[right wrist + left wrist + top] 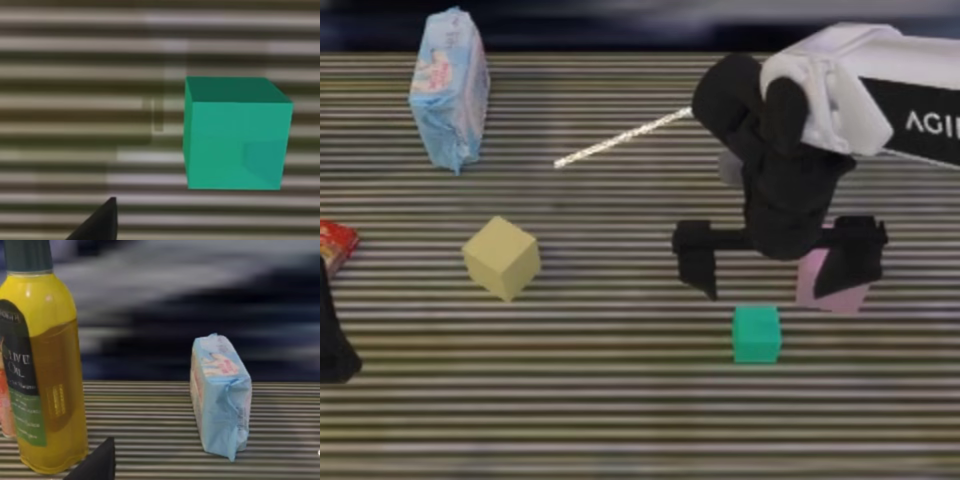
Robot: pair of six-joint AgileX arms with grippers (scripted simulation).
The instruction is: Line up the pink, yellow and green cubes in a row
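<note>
while the right end effector (775, 260) hovers spread, green cube (757, 334) sits just below.

The surface (620, 400) is showing narrow stripes, pale grey alternating with dark brown. The yellow cube (501, 257) is showing a matte mustard, the green cube (757, 334) a flat teal, and the pink cube (817, 285) a pale pink. The packet (450, 88) is wearing light blue with a pink and white print. The bottle (42, 365) is glowing golden yellow under a dark green cap, its label dark with green and orange. The right tool (780, 262) is looking black, its arm (880, 95) white.
</note>
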